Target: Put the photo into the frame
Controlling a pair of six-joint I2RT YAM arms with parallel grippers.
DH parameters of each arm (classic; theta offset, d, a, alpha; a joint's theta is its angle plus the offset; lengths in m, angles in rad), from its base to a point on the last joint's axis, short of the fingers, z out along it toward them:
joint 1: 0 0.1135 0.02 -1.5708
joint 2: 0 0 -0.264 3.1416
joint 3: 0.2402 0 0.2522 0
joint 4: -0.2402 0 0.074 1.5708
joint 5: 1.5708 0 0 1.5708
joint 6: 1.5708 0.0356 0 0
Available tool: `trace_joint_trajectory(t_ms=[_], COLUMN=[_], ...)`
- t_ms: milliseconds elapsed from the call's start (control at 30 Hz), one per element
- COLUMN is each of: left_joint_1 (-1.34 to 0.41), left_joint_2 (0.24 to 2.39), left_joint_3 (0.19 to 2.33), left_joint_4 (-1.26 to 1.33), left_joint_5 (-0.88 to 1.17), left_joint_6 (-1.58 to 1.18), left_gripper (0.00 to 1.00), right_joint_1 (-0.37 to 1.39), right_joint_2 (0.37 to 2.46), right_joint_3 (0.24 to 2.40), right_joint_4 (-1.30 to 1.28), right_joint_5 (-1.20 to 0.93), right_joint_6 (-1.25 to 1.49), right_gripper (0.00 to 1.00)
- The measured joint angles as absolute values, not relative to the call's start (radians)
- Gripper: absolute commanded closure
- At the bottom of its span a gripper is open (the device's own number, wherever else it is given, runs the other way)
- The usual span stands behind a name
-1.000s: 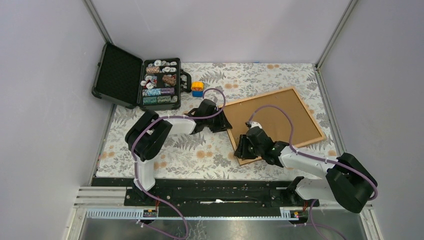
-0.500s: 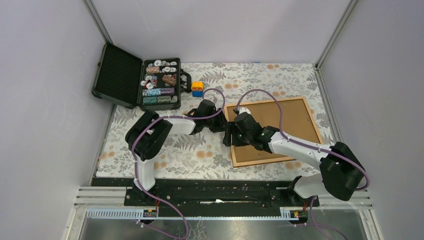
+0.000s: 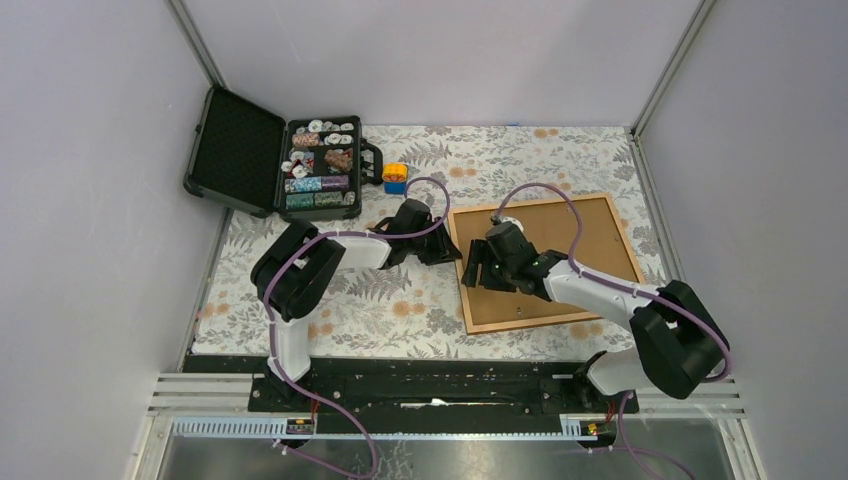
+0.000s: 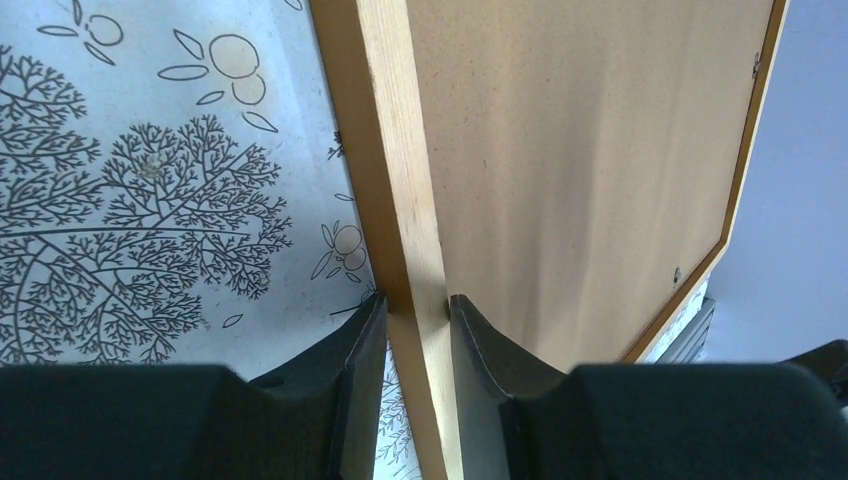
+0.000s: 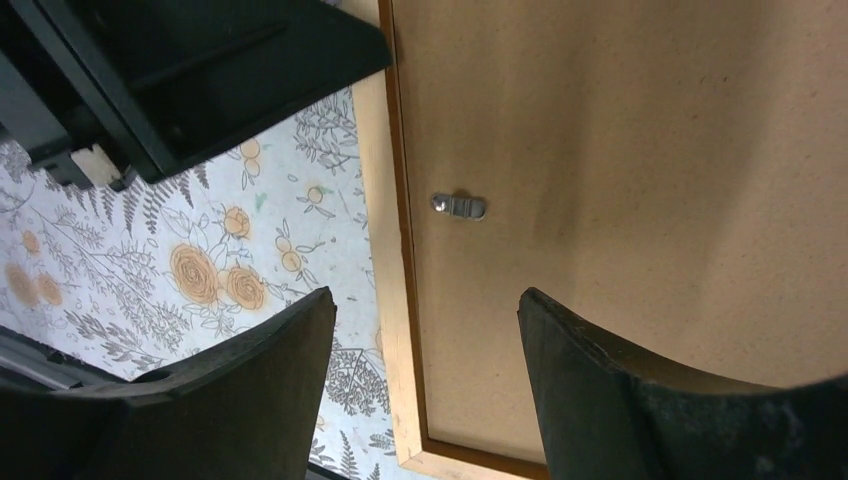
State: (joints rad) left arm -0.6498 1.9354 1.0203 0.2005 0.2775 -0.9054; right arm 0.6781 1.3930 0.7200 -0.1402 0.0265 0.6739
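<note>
Left gripper (image 4: pixel 417 305) pinches the left rail of the frame (image 4: pixel 395 150), one finger on each side. Right gripper (image 5: pixel 425 320) hangs spread wide over the same rail, holding nothing. Thin, narrow and pale wood, the frame lies back-up on the flowered cloth (image 3: pixel 400 300), right of centre, its brown board (image 5: pixel 620 150) carrying a small metal clip (image 5: pixel 459 206). Far left stands an open case (image 3: pixel 270 165).

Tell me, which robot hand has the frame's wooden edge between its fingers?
The left gripper: its fingers clasp the light moulding of the frame from both sides. The right gripper hangs open above the brown backing board, holding nothing.
</note>
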Motion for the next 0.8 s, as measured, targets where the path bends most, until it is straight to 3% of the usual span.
trace_joint_trajectory(t_ms=[300,800], left_joint_1=[-0.648,-0.647], left_joint_2=[1.936,1.936], left_joint_3=[1.019,1.019], left_joint_4=[0.206,0.206], left_joint_5=[0.281,0.284], left_joint_6=[-0.906,-0.908], left_gripper=[0.72,0.74], right_joint_1=[0.590,0.590], right_joint_2=[1.465,1.526], right_joint_3=[0.720,0.730], right_joint_4=[-0.059,0.024], right_joint_5=[-0.049,-0.127], right_joint_6=[0.603,0.462], right_gripper=[0.26,0.35])
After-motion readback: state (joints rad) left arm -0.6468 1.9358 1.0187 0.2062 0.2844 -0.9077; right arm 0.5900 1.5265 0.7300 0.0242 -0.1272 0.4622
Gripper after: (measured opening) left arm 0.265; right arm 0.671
